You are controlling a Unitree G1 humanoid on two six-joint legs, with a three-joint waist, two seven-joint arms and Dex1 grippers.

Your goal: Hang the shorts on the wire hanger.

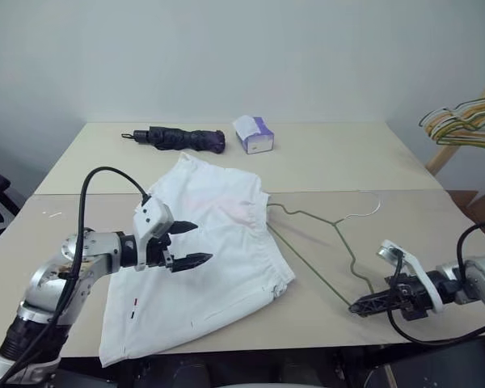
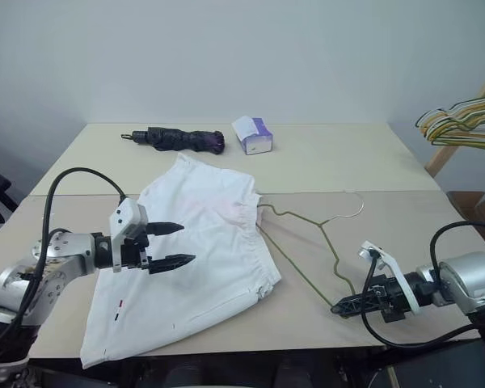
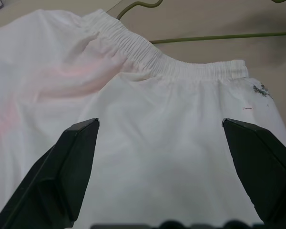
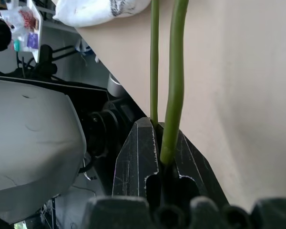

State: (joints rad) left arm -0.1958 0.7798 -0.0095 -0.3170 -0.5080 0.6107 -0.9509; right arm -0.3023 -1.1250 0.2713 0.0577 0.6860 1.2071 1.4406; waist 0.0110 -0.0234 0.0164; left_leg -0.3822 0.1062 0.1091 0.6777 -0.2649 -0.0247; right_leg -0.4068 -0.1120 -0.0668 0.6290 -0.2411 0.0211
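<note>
White cloth shorts (image 1: 196, 259) with a gathered elastic waistband lie flat on the beige table (image 1: 331, 162), directly beneath the left gripper (image 1: 190, 245), whose black fingers are spread wide above the fabric. Beside the waistband lies the thin olive-grey wire hanger (image 1: 311, 242), one corner reaching under the cloth, the opposite corner pinched between the pressed-together fingers of the right gripper (image 1: 357, 307). Behind rest a folded dark umbrella (image 1: 178, 139) and a purple tissue box (image 1: 254, 134); coloured hangers (image 1: 465, 123) hang at the right.
</note>
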